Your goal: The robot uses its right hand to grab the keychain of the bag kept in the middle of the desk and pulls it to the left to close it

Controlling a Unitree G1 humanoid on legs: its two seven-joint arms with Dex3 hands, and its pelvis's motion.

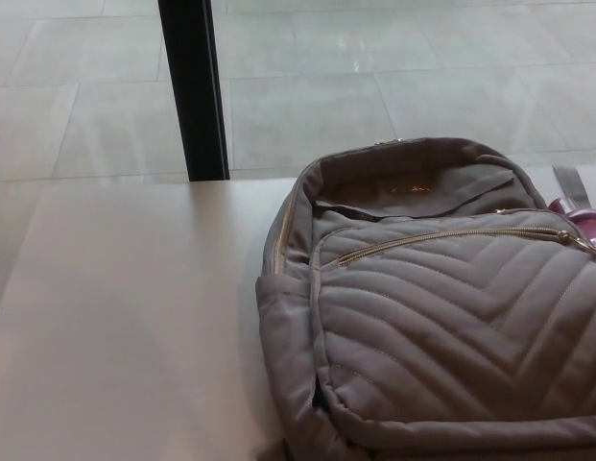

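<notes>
The grey quilted bag [441, 327] lies on the desk [125, 317] toward 4 o'clock, top seemingly shut, perhaps its purple keychain [584, 217] at 3 o'clock; the right hand's state cannot be told, being out of view.

The scene is covered by a single view, taken from the robot's head and angled steeply down and forward. The desk [125, 317] is seen from close above, its pale top filling the near left. Past its far edge, the tiled floor [374, 77] and a black post [194, 86] at far left are taken in from the same high angle. The bag [441, 317] is caught close at the near right, cropped by the right and near edges of the view.
</notes>
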